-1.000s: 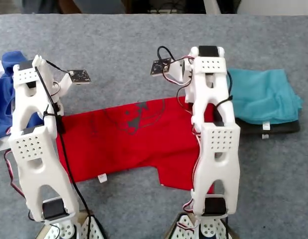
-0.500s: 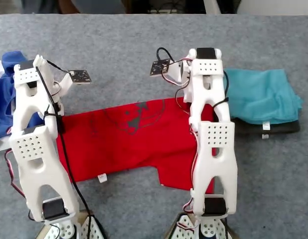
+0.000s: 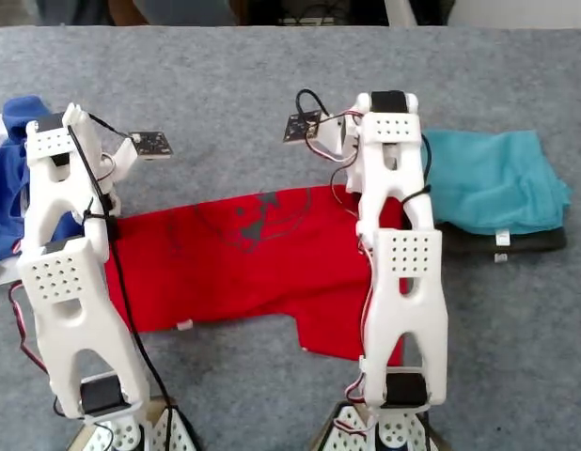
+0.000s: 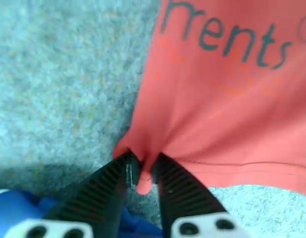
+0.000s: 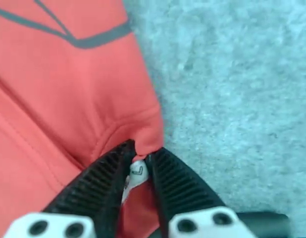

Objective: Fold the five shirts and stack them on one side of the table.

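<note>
Since the near hem of the red shirt (image 3: 243, 263) has drawn back a little from the arm bases over the last second, carrying its small white label (image 3: 184, 325) with it, the cloth appears to be under a gentle pull from its far side. That suggests the next fold of this shirt is only just beginning.

The red shirt lies folded in half lengthwise across the grey bench (image 3: 225, 85) between the two arms. Its near edge is uneven, dropping into a lower flap beside the right arm (image 3: 403, 282), and dark print shows toward its far edge. It looks thin and limp, puckering wherever it is pinched.

At the shirt's edge by the left arm (image 3: 70, 282), the left gripper (image 4: 143, 163) has its fingers clenched on a bunched corner of red cloth. At the opposite edge, the right gripper (image 5: 142, 151) has its fingers clamped on the red hem, with a white tag caught between them.

Beyond the shirt's right end, a folded teal shirt (image 3: 497, 178) rests on a black one (image 3: 516, 241). Past its left end lies a rumpled blue shirt (image 3: 13, 188).
</note>
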Controlling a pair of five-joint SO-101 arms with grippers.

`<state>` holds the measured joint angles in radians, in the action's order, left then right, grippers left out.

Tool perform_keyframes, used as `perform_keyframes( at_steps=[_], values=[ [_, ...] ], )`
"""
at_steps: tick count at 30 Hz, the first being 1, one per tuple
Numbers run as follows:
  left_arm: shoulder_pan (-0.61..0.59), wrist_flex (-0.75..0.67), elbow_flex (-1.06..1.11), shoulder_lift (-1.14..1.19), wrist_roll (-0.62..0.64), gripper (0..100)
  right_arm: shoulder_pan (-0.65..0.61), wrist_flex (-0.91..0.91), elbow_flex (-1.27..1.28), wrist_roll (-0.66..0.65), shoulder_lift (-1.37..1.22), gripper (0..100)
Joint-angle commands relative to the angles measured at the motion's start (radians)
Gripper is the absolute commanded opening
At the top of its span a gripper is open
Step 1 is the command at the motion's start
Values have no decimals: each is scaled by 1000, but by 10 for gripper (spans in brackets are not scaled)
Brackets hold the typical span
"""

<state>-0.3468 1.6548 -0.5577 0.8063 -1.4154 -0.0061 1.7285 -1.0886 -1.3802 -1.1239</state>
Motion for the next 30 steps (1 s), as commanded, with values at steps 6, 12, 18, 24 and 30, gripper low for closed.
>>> perform_keyframes(
  at_steps=[6, 12, 18, 24, 30],
  values=[
    [25, -196, -13, 3, 180, 29, -5, -77, -99, 57, 2, 13],
    [22, -290, -13, -6, 261, 29, 3, -215, -99, 138, 2, 13],
    [-1, -270, -113, -8, 267, 29, 0, -192, -156, 138, 12, 13],
    [-4, -230, -245, 5, 267, 29, -3, -183, -231, 140, 8, 13],
    [-5, -259, -243, 5, 379, 30, 0, -209, -229, 196, 8, 19]
  ],
)
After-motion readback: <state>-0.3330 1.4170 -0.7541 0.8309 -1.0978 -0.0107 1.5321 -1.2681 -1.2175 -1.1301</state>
